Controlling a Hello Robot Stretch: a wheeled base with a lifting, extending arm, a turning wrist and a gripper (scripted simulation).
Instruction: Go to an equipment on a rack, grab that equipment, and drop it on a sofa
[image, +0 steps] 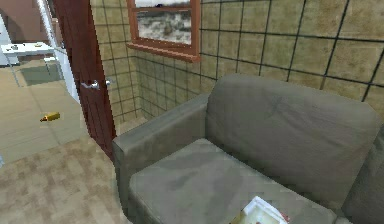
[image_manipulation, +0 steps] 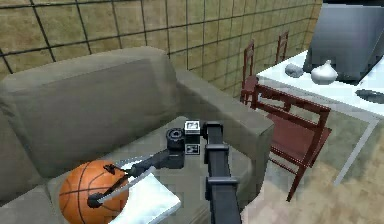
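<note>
Near the front edge of the sofa (image_manipulation: 95, 100) seat, the gripper (image_manipulation: 100, 198) is at a basketball (image_manipulation: 72, 185); I cannot tell whether it holds it.

The bottom edge is cutting off a white thing (image: 265, 211) on the sofa (image: 280, 125), and a yellow speck (image: 48, 117) is showing too small to name.

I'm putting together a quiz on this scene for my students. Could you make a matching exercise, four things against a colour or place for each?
Things:
1. basketball
2. sofa
3. chair
4. grey vessel

Matches:
a. on the white table
b. reddish-brown wood
c. orange
d. grey-green upholstery

Pairs: 1-c, 2-d, 3-b, 4-a
</note>
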